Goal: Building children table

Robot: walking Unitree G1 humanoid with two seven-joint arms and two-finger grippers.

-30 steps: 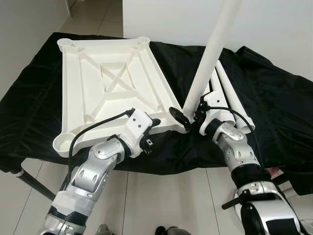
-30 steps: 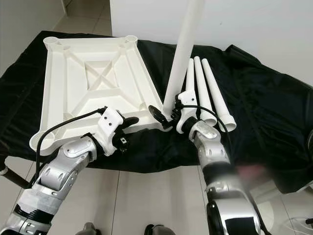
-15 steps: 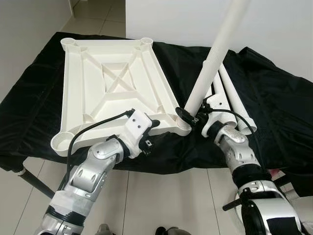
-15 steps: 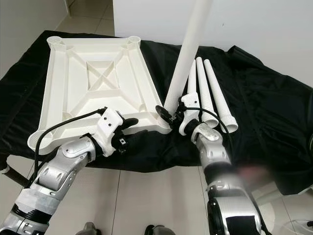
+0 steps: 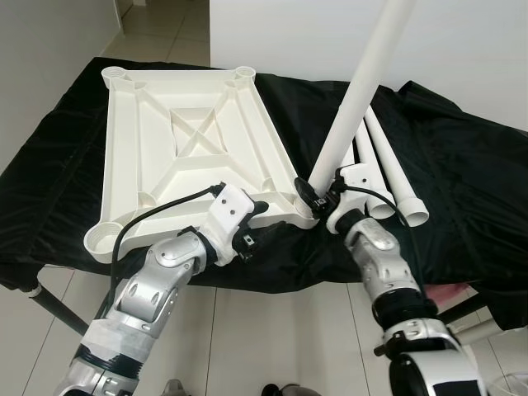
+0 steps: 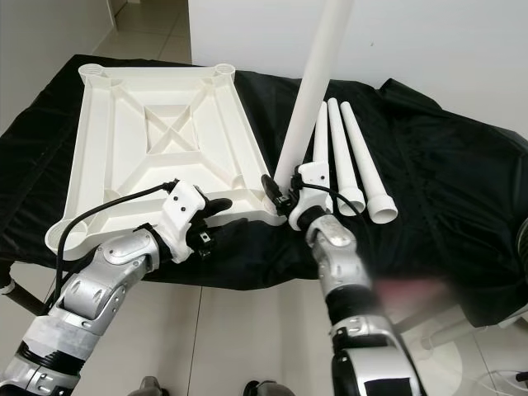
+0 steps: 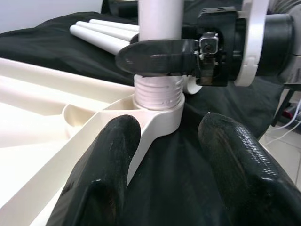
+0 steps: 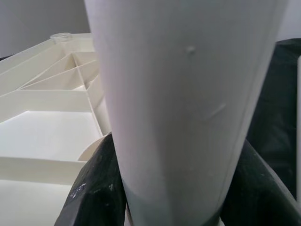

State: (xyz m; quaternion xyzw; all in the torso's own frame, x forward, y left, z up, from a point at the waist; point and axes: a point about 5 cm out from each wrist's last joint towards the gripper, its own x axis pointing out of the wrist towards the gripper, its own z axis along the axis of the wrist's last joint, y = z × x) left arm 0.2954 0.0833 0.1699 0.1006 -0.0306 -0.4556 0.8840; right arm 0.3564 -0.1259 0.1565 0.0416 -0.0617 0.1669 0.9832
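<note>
A white tabletop (image 5: pixel 177 153) lies upside down on a black-draped surface. My right gripper (image 5: pixel 318 191) is shut on a long white table leg (image 5: pixel 356 99) near its lower end. The leg rises steeply, leaning to the right. Its threaded end (image 7: pixel 158 90) stands in the tabletop's near right corner socket (image 7: pixel 165 114), with some thread showing above the rim. My left gripper (image 5: pixel 252 223) is open at the tabletop's front edge beside that corner. Its fingers (image 7: pixel 104 174) straddle the rim, with a gap on one side. Three spare legs (image 5: pixel 384 175) lie side by side to the right.
The black cloth (image 5: pixel 470 181) covers the whole work surface and hangs over its front edge. A white wall (image 5: pixel 478 49) stands behind. Tiled floor (image 5: pixel 272 338) lies below, with a dark frame leg (image 5: pixel 51 307) at lower left.
The leg leaned about as far right half a second ago and still stands over the corner socket. My right forearm has shifted left. The left gripper stays at the front edge.
</note>
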